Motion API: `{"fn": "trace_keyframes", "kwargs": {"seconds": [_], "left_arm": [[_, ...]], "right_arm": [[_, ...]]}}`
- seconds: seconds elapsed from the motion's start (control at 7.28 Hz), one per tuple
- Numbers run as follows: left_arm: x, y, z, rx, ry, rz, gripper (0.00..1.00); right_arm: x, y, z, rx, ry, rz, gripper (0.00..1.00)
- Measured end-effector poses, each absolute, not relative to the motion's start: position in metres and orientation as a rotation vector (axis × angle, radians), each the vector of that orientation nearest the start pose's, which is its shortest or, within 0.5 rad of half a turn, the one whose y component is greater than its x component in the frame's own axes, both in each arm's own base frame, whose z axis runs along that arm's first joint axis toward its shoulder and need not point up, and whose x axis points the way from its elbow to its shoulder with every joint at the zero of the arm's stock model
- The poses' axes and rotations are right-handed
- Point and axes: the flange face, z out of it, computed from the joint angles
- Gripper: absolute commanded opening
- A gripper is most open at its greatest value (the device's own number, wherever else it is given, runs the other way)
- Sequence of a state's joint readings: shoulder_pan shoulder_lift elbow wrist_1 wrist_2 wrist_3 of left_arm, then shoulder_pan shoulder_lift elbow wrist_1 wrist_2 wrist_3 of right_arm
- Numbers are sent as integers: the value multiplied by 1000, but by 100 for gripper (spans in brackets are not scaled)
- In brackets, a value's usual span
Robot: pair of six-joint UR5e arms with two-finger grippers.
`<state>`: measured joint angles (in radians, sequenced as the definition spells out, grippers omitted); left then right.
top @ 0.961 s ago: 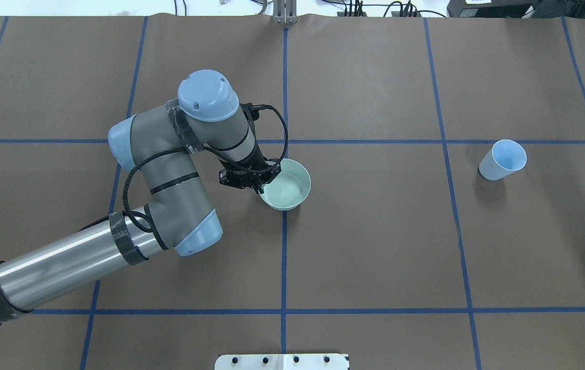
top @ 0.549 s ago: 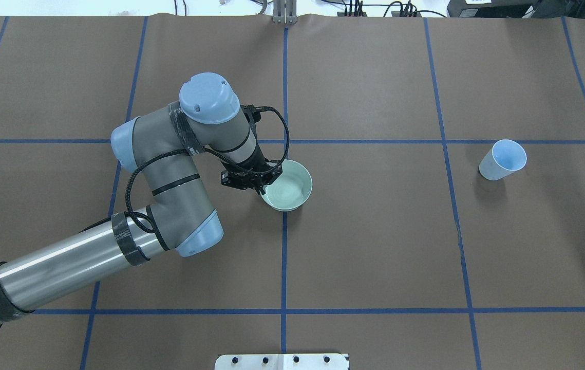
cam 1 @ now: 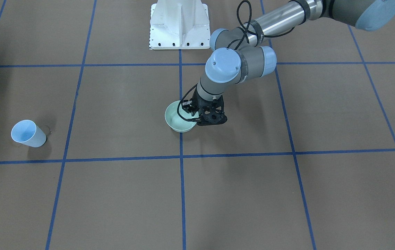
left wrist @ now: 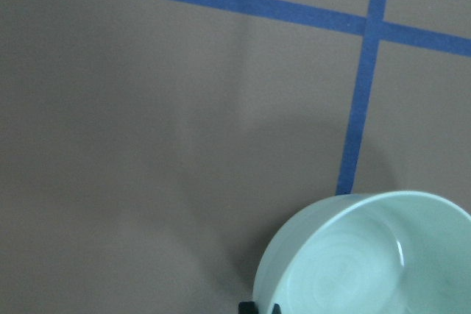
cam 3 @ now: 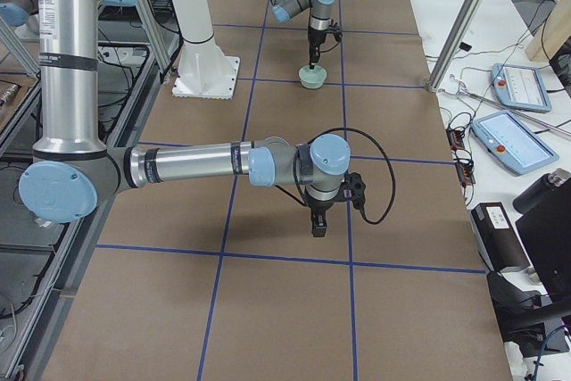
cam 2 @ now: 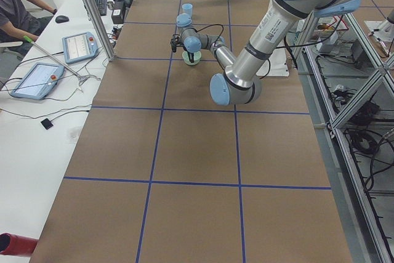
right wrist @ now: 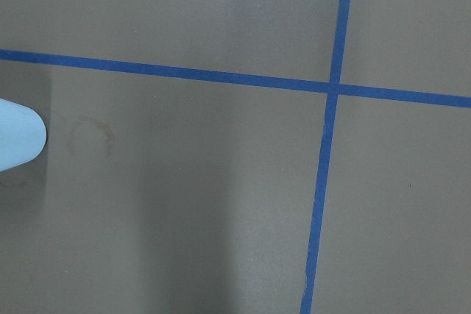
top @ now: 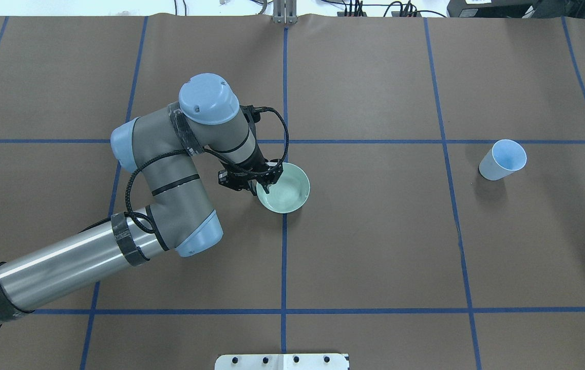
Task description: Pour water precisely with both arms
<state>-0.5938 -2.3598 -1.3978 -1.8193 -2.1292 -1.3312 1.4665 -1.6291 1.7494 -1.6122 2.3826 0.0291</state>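
- Two arms at work here: the left arm (top: pixel 169 169) reaches out to the middle of the brown surface (top: pixel 374 246). The right arm (cam 3: pixel 196 165) shows plainly only in the view from the robot's right end.
- One pale green bowl (top: pixel 302 198) sits right at the tips of the left pincer (top: pixel 264 186), which is opening at its rim, one finger inside and one outside.
- No water can be seen in that bowl.
- One light blue cup (top: pixel 502 160) stands upright, well apart from the left pincer, off toward the robot's right.
- The right pincer (cam 3: pixel 318 227) points down over bare surface. I cannot tell whether its fingers are apart or together.
- In the right wrist view, only a bit of the cup's side shows, at the left edge.
- One white pedestal (cam 1: pixel 179 26) stands behind the left pincer, on the robot's side.
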Motion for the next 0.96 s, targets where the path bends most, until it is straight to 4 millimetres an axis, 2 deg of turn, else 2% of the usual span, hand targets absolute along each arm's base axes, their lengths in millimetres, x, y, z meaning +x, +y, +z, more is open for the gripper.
{"fn": "trace_keyframes", "kwargs": {"seconds": [0.27,0.55,0.82,0.96], "left_arm": [[569,-487,204,-122,1000,-81,66],[542,-484,190,-93,1041,-81,66],[514,-473,206,-82,1051,-88,66],[507,-469,213,-82,1050,-90,66]], "right_arm": [[10,-475,597,62,-823,-125,100],[-7,-474,588,154,-882,-203,100],[-49,-473,572,238,-933,-343,100],[-69,-471,562,303,-947,-416,100]]}}
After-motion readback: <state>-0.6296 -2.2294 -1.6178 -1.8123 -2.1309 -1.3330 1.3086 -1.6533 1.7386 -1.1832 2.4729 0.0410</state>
